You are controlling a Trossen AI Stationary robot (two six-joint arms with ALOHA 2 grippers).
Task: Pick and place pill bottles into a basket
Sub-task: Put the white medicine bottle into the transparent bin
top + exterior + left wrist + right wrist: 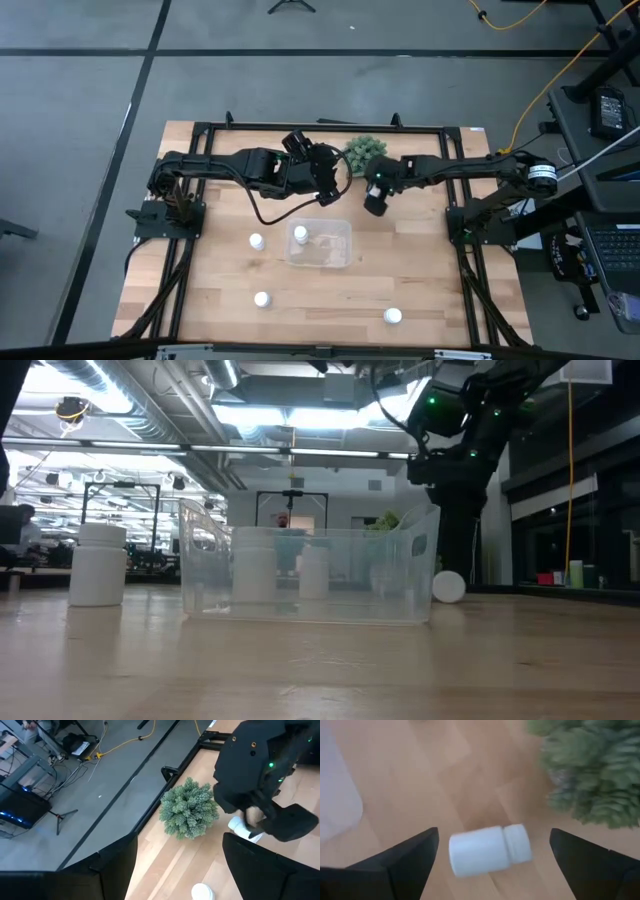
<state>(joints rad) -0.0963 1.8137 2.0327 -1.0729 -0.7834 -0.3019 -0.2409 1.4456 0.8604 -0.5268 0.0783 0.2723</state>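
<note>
Right wrist view: a pill bottle [489,850] lies on its side on the wooden table [450,780], framed between the right gripper [492,857]'s wide-open fingers, not touched yet, with the green spiky plant [590,770] just beside it. High view puts that right gripper [374,203] near the back edge, right of the clear basket [344,232], which already holds a bottle [300,234]. For a clean pick I'd drop straight down, centre the fingers on the body rather than the cap, close across the width so it can't roll, and stay clear of the plant. Left gripper [327,192] hangs partly open behind the basket, holding nothing. Four more bottles stand loose on the table [257,241] [262,298] [393,316]. No readable label, brand or writing on any bottle.
</note>
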